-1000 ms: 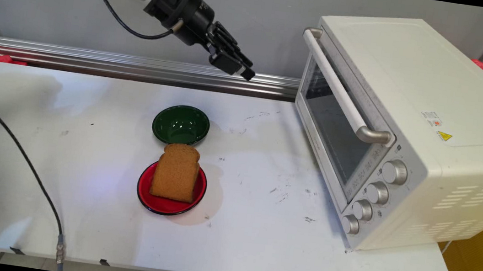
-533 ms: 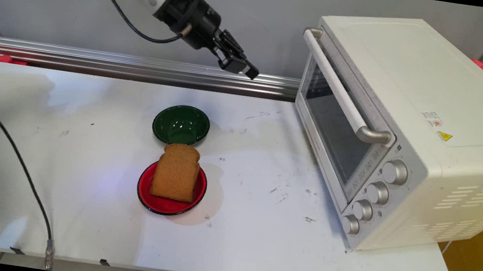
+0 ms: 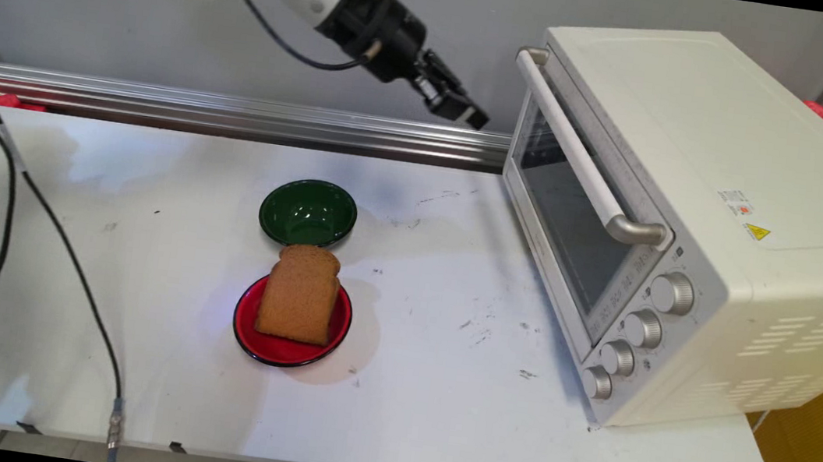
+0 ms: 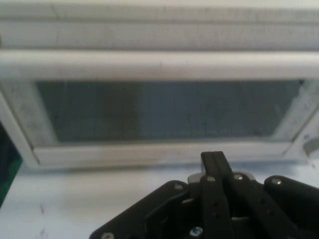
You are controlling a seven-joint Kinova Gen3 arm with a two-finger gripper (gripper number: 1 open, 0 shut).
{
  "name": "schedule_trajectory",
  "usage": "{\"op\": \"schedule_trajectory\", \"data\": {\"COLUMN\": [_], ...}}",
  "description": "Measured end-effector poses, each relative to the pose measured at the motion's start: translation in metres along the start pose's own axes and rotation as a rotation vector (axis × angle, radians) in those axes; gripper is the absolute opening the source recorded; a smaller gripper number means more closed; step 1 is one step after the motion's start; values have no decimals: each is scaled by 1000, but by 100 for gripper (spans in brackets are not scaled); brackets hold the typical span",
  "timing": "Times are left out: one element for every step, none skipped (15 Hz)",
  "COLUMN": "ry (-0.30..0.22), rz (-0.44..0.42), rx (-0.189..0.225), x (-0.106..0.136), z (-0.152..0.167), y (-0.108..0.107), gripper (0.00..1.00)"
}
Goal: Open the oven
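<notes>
My black gripper [image 3: 472,119] hangs high over the back of the table, shut with nothing in it, pointing right toward the cream toaster oven [image 3: 696,219]. It is a short way left of the oven's closed glass door [image 3: 563,210] and its white handle bar [image 3: 585,158]. In the hand view the two fingers [image 4: 213,162] are pressed together, with the handle bar [image 4: 159,64] and the door glass [image 4: 169,109] straight ahead. A slice of brown bread [image 3: 300,293] stands on a red plate [image 3: 253,337] mid-table, far below and left of the gripper.
A green bowl [image 3: 308,212] sits just behind the red plate. The oven has several knobs [image 3: 643,328] at its front right. An aluminium rail [image 3: 222,112] runs along the wall. Black cables [image 3: 5,212] hang at the left.
The gripper has travelled right toward the oven door, staying shut. The hanging cables have swung. Bread, plate and bowl have not moved.
</notes>
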Motion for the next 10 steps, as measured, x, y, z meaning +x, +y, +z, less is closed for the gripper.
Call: {"op": "schedule_trajectory", "data": {"ry": [9,22,33,44,53,63,71,79,86,92], "rz": [2,6,11,15,18,21,25,28,32,35], "rx": [-2,-4,-6,-8,-10,-12,-14,-16,-17,-20], "x": [5,11,17,23,28,33,37,42,46,49], "z": [4,10,16,21,25,29,33,37,40,43], "y": [-1,-2,-3,-4,-5,-6,-7,-8,-8,-9], "gripper": [0,0,0,0,0,0,0,0,0,0]}}
